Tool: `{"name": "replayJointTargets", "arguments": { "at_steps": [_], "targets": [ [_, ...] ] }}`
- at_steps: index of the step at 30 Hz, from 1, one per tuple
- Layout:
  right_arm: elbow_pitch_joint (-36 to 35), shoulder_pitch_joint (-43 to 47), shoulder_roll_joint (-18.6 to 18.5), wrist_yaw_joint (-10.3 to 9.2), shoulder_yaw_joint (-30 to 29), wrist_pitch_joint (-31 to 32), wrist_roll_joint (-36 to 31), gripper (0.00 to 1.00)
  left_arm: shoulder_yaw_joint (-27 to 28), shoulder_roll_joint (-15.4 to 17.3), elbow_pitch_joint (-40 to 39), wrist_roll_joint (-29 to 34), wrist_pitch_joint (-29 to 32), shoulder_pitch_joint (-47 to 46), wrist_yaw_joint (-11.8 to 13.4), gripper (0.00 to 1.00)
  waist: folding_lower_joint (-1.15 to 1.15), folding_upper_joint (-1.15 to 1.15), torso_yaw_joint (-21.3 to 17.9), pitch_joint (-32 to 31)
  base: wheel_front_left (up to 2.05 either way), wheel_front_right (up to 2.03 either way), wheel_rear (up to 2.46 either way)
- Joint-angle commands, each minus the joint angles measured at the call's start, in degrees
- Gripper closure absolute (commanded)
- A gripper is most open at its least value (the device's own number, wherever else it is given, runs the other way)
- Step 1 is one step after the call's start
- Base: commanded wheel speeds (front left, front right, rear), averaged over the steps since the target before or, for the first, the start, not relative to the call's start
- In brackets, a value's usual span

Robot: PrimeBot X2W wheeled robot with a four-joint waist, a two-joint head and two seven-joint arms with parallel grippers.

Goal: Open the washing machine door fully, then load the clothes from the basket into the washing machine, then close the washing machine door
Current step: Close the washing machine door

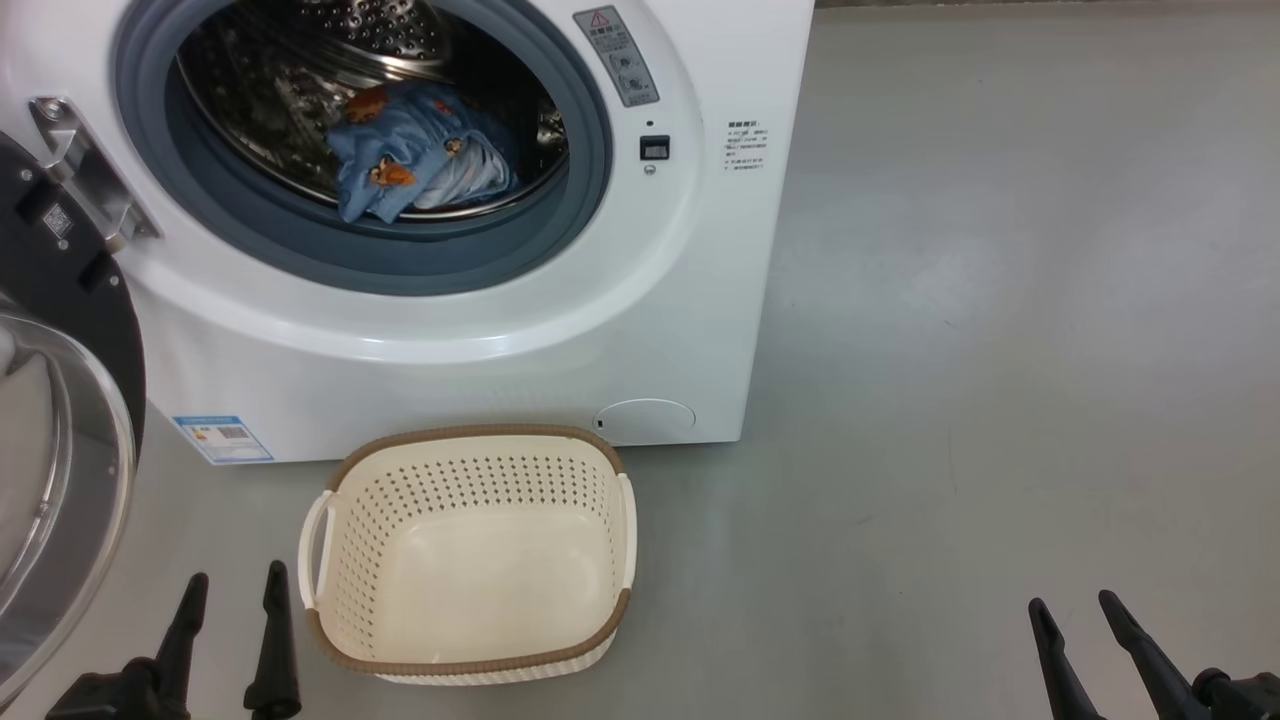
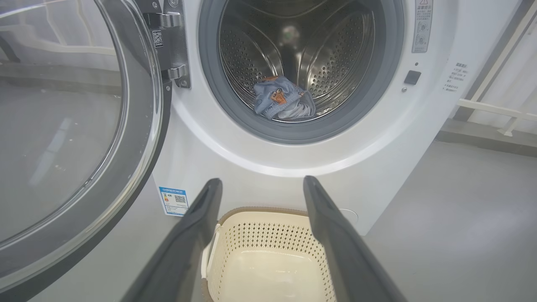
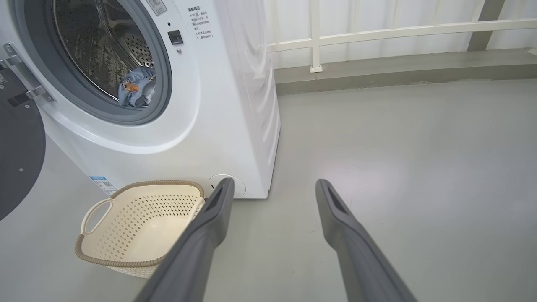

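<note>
The big white front-loading washing machine (image 1: pixel 660 320) stands on a smooth, pale grey floor (image 1: pixel 1000 300) with faint scuffs, and behind it to the right a low grey kerb (image 3: pixel 398 69) carries a white railing (image 3: pixel 377 31). Its large round black-rimmed glass door (image 1: pixel 60 420) stands swung wide at the machine's left, the blue bear-printed clothes (image 1: pixel 410 150) lie in its steel drum (image 1: pixel 260 110), and the small cream perforated plastic basket (image 1: pixel 470 480) sits empty on the floor just in front of it. The left gripper (image 1: pixel 237 572) and the right gripper (image 1: pixel 1072 600) hang over the floor in front of the machine, fingers spread wide and holding nothing.
</note>
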Motion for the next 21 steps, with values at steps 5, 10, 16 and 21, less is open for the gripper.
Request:
{"name": "replayJointTargets", "arguments": {
  "at_steps": [5, 10, 16, 21],
  "targets": [
    [-1.4, -0.2, -1.2, 0.09, 1.1, -0.7, 0.4, 0.00, 1.6, 1.1, -1.5, -0.3, -0.3, -0.3, -0.1, 0.00, 0.00, 0.00, 0.2, -0.3, 0.00, 0.00, 0.00],
    [-1.4, -0.2, -1.3, 0.09, 1.3, -0.7, 0.4, 0.00, 1.7, 1.0, -1.3, -0.6, -0.3, -0.2, -0.1, 0.00, 0.00, 0.00, 1.0, -0.6, 0.00, 0.00, 0.00],
    [-1.5, -0.1, -1.6, 0.09, 1.7, -0.7, 0.5, 0.00, 1.6, 0.5, -1.1, -0.9, -0.3, -0.2, -0.1, 0.00, 0.00, 0.00, 3.4, -0.6, 0.00, 0.00, 0.00],
    [-1.5, -0.3, -1.8, 0.09, 2.3, -0.7, 0.5, 0.00, 1.6, 0.0, -1.1, -1.2, -0.3, 0.0, -0.1, 0.00, 0.00, 0.00, 6.8, -0.4, 0.00, 0.00, 0.00]
  ]
}}
